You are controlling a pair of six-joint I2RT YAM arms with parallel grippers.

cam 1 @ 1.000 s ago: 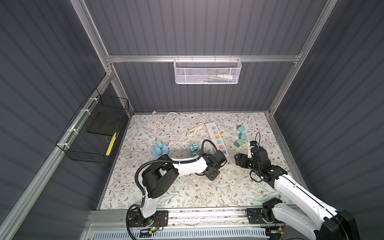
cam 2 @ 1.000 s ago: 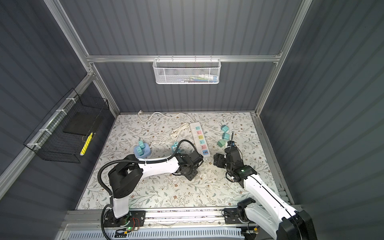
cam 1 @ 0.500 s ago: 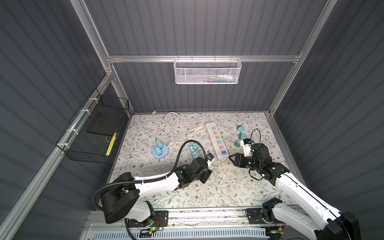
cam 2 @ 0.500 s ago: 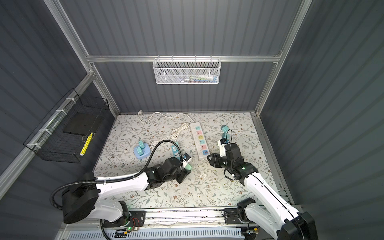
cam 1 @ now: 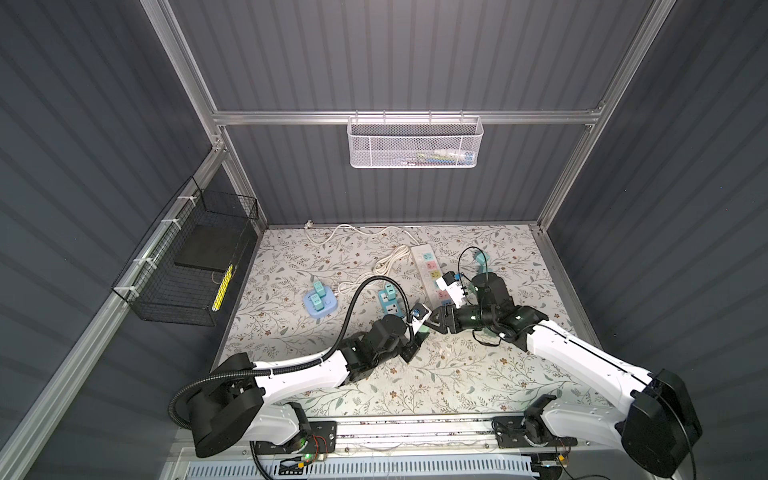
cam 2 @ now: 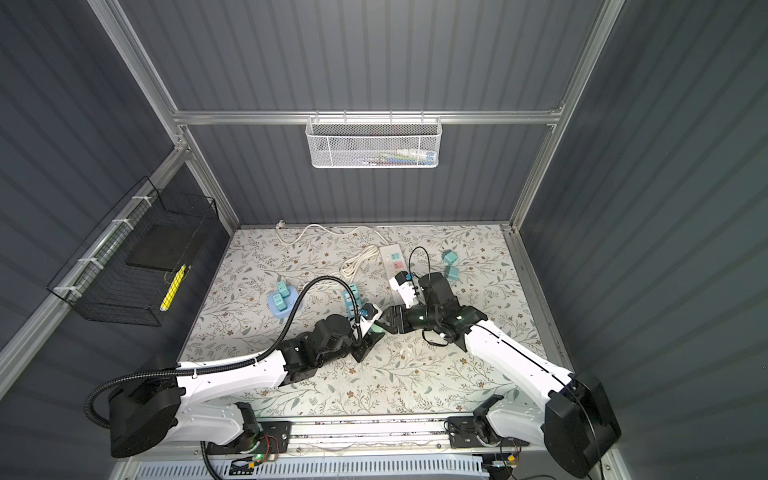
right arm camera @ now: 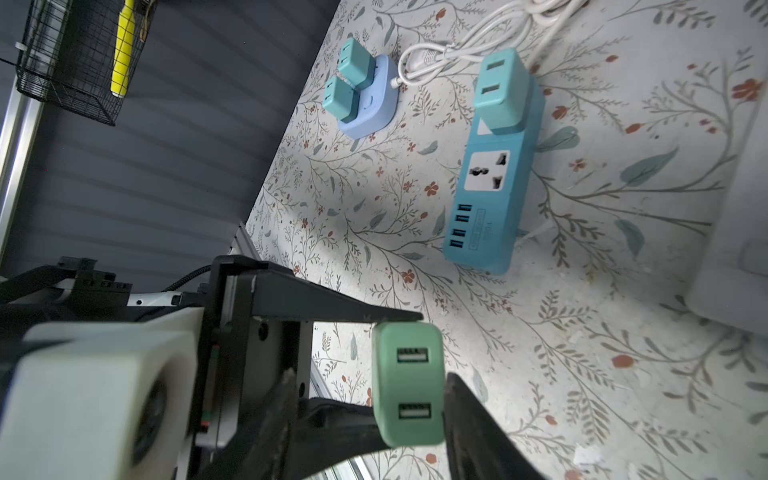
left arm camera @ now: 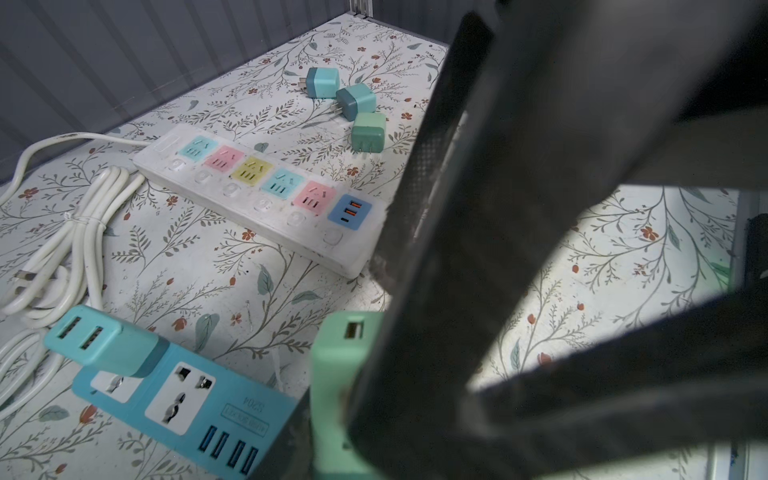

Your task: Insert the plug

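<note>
We see the right gripper [cam 1: 432,323] newly swung across to straddle the green plug [right arm camera: 407,384], still clenched in the left gripper [cam 1: 417,332] above the mat [cam 1: 457,374] near the blue socket block [right arm camera: 494,187]; whether it grips we cannot tell, but a handover seems begun.

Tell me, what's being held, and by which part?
The green plug, pinched at its short ends by the left gripper. The right gripper flanks it, grip unclear.

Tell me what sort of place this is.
Probably a robot training cell, not a home: grey panel walls on an aluminium frame, two arms mounted on a rail, and power strips laid out on a floral mat.
</note>
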